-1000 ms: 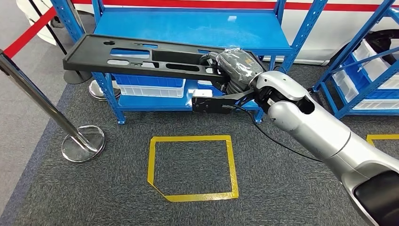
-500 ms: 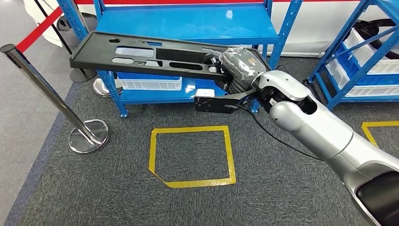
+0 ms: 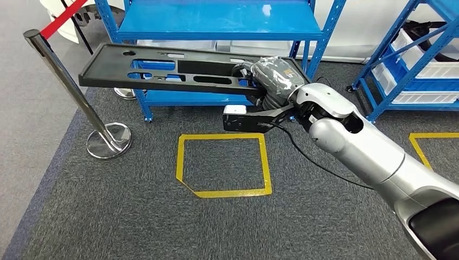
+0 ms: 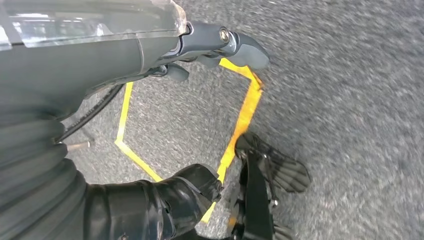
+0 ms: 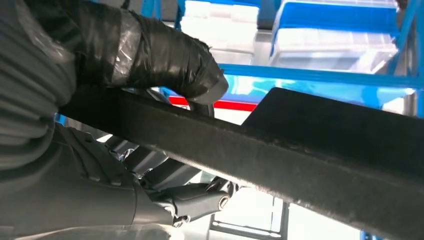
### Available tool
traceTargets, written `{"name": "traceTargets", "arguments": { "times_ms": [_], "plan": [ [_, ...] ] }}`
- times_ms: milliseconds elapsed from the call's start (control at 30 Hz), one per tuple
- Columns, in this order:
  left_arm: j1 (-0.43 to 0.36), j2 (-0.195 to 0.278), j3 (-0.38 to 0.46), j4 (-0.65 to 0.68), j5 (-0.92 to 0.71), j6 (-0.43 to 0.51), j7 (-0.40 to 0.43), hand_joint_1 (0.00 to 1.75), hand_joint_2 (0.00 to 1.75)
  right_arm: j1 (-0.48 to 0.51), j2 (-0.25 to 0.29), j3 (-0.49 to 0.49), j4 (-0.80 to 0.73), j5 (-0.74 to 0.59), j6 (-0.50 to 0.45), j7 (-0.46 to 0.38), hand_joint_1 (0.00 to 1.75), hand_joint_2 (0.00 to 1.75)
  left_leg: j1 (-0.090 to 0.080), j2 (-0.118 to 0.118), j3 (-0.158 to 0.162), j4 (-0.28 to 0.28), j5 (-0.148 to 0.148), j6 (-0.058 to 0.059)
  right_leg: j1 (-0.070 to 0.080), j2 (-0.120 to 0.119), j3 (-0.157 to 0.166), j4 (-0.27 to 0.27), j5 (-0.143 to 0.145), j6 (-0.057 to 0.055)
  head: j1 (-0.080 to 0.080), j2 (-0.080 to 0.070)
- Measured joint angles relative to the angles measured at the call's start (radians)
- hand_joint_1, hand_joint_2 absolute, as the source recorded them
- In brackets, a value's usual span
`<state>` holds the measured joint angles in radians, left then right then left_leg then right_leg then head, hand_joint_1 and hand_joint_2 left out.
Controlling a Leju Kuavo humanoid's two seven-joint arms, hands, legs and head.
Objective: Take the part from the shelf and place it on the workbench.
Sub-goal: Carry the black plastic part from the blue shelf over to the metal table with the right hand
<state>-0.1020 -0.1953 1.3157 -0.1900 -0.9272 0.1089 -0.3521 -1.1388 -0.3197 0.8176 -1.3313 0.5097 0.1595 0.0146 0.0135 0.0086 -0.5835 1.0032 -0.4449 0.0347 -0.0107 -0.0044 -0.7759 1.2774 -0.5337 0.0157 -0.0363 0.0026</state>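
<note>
Gripping the long black part (image 3: 173, 67) at one end only — right hand (image 3: 273, 76) clamped on it, fingers (image 5: 165, 55) pressing down on the top face and darker thumb (image 5: 200, 200) curling beneath the edge. Carrying the part clear of the blue shelf (image 3: 216, 21), held roughly level in the air with most of its length reaching out toward the robot's left, over the grey carpet and above the shelf's lower tier. No workbench to be seen, so judging the placing step as not yet done.

Hanging low beside the body: the left hand (image 4: 225, 42), holding nothing, fingers spread rather than curled, above the yellow floor marking (image 3: 224, 165).

Risking most from the leverage — so much unsupported length beyond a single grasp at the end is likely pulling the far end down, and any twist within the grip could be letting the part rotate or slip out. Risking also a knock: the far end is passing near the steel stanchion (image 3: 70, 89) and the shelf upright (image 3: 135, 92), so turning the body could be swinging it into either one. Judging slow turning and a firm, unchanged grasp as the safe course until a bench surface is under the part.
</note>
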Motion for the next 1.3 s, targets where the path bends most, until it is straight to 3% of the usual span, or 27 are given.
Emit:
{"name": "traceTargets", "arguments": {
  "times_ms": [33,67,100,133,200,233,267,333,367,433,500,533,567,633,700,767,833,867,933,1000,1033,1067,1133,1200,1267,1300],
  "plan": [
    [0.001,0.000,0.000,0.000,0.001,-0.002,-0.002,0.00,1.75,0.001,-0.001,0.000,0.000,0.000,0.000,0.000,1.75,1.75,0.000,0.000,-0.018,0.001,0.013,-0.001,-0.001,0.000,0.001,0.047,0.014,0.002,0.000,0.000],
    [0.001,0.000,0.000,0.000,0.003,-0.003,-0.003,0.00,1.75,0.002,-0.003,0.000,0.000,0.000,0.000,0.000,1.75,1.75,0.000,0.000,-0.035,0.003,0.025,-0.003,-0.002,0.000,0.013,0.068,0.046,0.002,0.000,0.000],
    [0.001,0.000,0.000,0.000,0.004,-0.005,-0.002,0.00,1.75,0.003,-0.004,0.000,0.000,0.000,0.000,0.000,1.75,1.75,0.000,0.001,-0.051,0.005,0.037,-0.006,-0.002,0.000,0.044,0.052,0.081,0.000,0.000,0.000],
    [0.001,0.000,0.000,0.000,0.004,-0.006,-0.002,0.00,1.75,0.003,-0.004,0.000,0.000,0.000,0.000,0.000,1.75,1.75,0.000,0.001,-0.063,0.008,0.047,-0.010,-0.001,0.000,0.094,0.001,0.097,-0.005,0.000,0.000],
    [0.000,-0.002,0.000,0.000,0.004,-0.007,-0.002,0.00,1.75,0.001,-0.004,0.000,-0.002,0.000,-0.001,0.000,1.75,1.75,-0.002,0.001,-0.077,0.012,0.062,-0.019,0.005,-0.001,0.215,-0.158,0.054,-0.016,0.000,0.000],
    [0.000,-0.002,0.000,0.000,0.004,-0.007,-0.002,0.00,1.75,-0.001,-0.004,0.000,-0.002,0.000,-0.002,0.000,1.75,1.75,-0.002,0.002,-0.079,0.012,0.070,-0.025,0.009,-0.001,0.256,-0.221,0.024,-0.021,0.000,0.000],
    [0.001,-0.002,0.000,0.000,0.004,-0.008,-0.003,0.00,1.75,-0.002,-0.004,-0.001,-0.003,0.000,-0.002,0.000,1.75,1.75,-0.001,0.002,-0.080,0.011,0.077,-0.031,0.013,-0.001,0.277,-0.257,0.006,-0.024,0.000,0.000],
    [0.002,-0.002,0.000,0.000,0.004,-0.009,-0.004,0.00,1.75,-0.004,-0.004,-0.001,-0.003,0.003,-0.003,0.002,1.75,1.75,-0.001,0.001,-0.085,0.010,0.084,-0.043,0.012,-0.002,0.273,-0.275,0.017,-0.035,0.000,0.000],
    [0.003,-0.001,0.000,0.000,0.004,-0.009,-0.004,0.00,1.75,-0.004,-0.003,-0.001,-0.004,0.007,-0.005,0.005,1.75,1.75,-0.001,0.000,-0.095,0.026,0.067,-0.047,0.009,-0.004,0.269,-0.280,0.027,-0.042,0.000,0.000],
    [0.004,-0.001,0.000,0.000,0.004,-0.011,-0.005,0.00,1.75,-0.005,-0.002,-0.001,-0.004,0.017,-0.009,0.013,1.75,1.75,0.000,-0.004,-0.131,0.113,-0.008,-0.053,0.006,-0.007,0.256,-0.285,0.047,-0.054,-0.001,0.000],
    [0.006,-0.001,0.000,0.000,0.004,-0.013,-0.005,0.00,1.75,-0.004,-0.002,-0.001,-0.004,0.029,-0.008,0.022,1.75,1.75,0.001,-0.004,-0.170,0.245,-0.079,-0.058,0.008,0.000,0.235,-0.281,0.060,-0.058,-0.001,0.000],
    [0.008,-0.001,0.000,0.000,0.003,-0.013,-0.005,0.00,1.75,-0.004,-0.002,-0.001,-0.004,0.035,-0.005,0.026,1.75,1.75,0.001,-0.004,-0.178,0.288,-0.088,-0.060,0.009,0.006,0.225,-0.278,0.065,-0.058,-0.001,0.000],
    [0.008,-0.001,0.000,0.000,0.002,-0.013,-0.005,0.00,1.75,-0.005,-0.002,-0.001,-0.003,0.042,0.000,0.030,1.75,1.75,0.001,-0.005,-0.168,0.297,-0.079,-0.060,0.010,0.013,0.216,-0.274,0.070,-0.056,-0.001,0.000],
    [0.008,0.000,0.000,0.000,0.000,-0.015,-0.005,0.00,1.75,-0.007,-0.001,-0.001,0.000,0.052,0.008,0.036,1.75,1.75,0.001,-0.018,-0.090,0.200,-0.034,-0.055,0.011,0.027,0.201,-0.263,0.075,-0.053,-0.001,0.000],
    [0.009,0.003,0.000,0.000,0.000,-0.017,-0.005,0.00,1.75,-0.014,0.002,-0.001,0.003,0.060,0.013,0.041,1.75,1.75,0.002,-0.059,-0.004,0.072,-0.018,-0.044,0.011,0.042,0.185,-0.249,0.077,-0.048,-0.001,0.000],
    [0.010,0.005,0.000,0.000,0.000,-0.020,-0.004,0.00,1.75,-0.019,0.005,-0.001,0.008,0.069,0.017,0.042,1.75,1.75,0.002,-0.078,0.023,0.024,-0.026,-0.037,0.009,0.058,0.172,-0.241,0.083,-0.037,-0.001,0.000],
    [0.009,0.003,0.000,0.000,0.001,-0.024,-0.004,0.00,1.75,-0.022,0.007,0.000,0.011,0.075,0.020,0.042,1.75,1.75,0.006,-0.055,0.022,0.012,-0.021,-0.031,0.010,0.075,0.164,-0.238,0.089,-0.025,-0.002,0.000],
    [0.008,0.003,0.000,0.000,0.002,-0.025,-0.003,0.00,1.75,-0.025,0.007,0.000,0.013,0.077,0.021,0.042,1.75,1.75,0.009,-0.043,0.023,0.006,-0.017,-0.026,0.011,0.071,0.157,-0.227,0.081,-0.020,0.000,0.000],
    [0.008,0.001,0.000,0.000,0.004,-0.025,-0.002,0.00,1.75,-0.034,0.007,0.001,0.016,0.080,0.023,0.042,1.75,1.75,0.013,-0.017,0.022,-0.003,-0.010,-0.017,0.009,0.042,0.118,-0.147,0.031,-0.010,0.004,0.000],
    [0.009,0.002,0.000,0.000,0.007,-0.022,-0.002,0.00,1.75,-0.040,0.008,0.003,0.020,0.083,0.026,0.041,1.75,1.75,0.012,0.006,0.018,-0.001,-0.008,-0.015,0.002,0.015,0.058,-0.018,-0.026,0.002,0.006,0.000],
    [0.009,0.001,0.000,0.000,0.008,-0.020,-0.002,0.00,1.75,-0.040,0.009,0.004,0.021,0.084,0.028,0.041,1.75,1.75,0.012,0.017,0.015,0.001,-0.008,-0.015,-0.002,0.010,0.041,0.022,-0.035,0.006,0.006,0.000],
    [0.009,0.001,0.000,0.000,0.009,-0.018,-0.002,0.00,1.75,-0.040,0.009,0.005,0.023,0.085,0.030,0.041,1.75,1.75,0.013,0.027,0.014,0.004,-0.008,-0.015,-0.005,0.007,0.039,0.028,-0.025,0.009,0.006,0.000],
    [0.008,-0.001,0.000,0.000,0.010,-0.016,-0.002,0.00,1.75,-0.043,0.009,0.008,0.027,0.086,0.031,0.041,1.75,1.75,0.015,0.047,0.013,0.010,-0.012,-0.019,-0.010,-0.012,0.093,-0.073,0.037,0.012,0.006,0.000],
    [0.008,-0.003,0.000,0.000,0.010,-0.016,-0.003,0.00,1.75,-0.051,0.011,0.011,0.030,0.088,0.031,0.041,1.75,1.75,0.011,0.065,0.011,0.015,-0.016,-0.028,-0.001,-0.058,0.154,-0.196,0.078,0.007,0.006,0.000],
    [0.008,-0.004,0.000,0.000,0.010,-0.015,-0.003,0.00,1.75,-0.058,0.014,0.012,0.033,0.090,0.031,0.041,1.75,1.75,0.004,0.083,0.011,0.017,-0.017,-0.037,0.010,-0.076,0.165,-0.233,0.080,-0.005,0.005,0.000],
    [0.007,-0.004,0.000,0.000,0.010,-0.014,-0.003,0.00,1.75,-0.060,0.015,0.013,0.034,0.091,0.031,0.041,1.75,1.75,0.002,0.094,0.012,0.016,-0.017,-0.042,0.011,-0.062,0.161,-0.234,0.083,-0.011,0.005,0.000]
  ]
}}
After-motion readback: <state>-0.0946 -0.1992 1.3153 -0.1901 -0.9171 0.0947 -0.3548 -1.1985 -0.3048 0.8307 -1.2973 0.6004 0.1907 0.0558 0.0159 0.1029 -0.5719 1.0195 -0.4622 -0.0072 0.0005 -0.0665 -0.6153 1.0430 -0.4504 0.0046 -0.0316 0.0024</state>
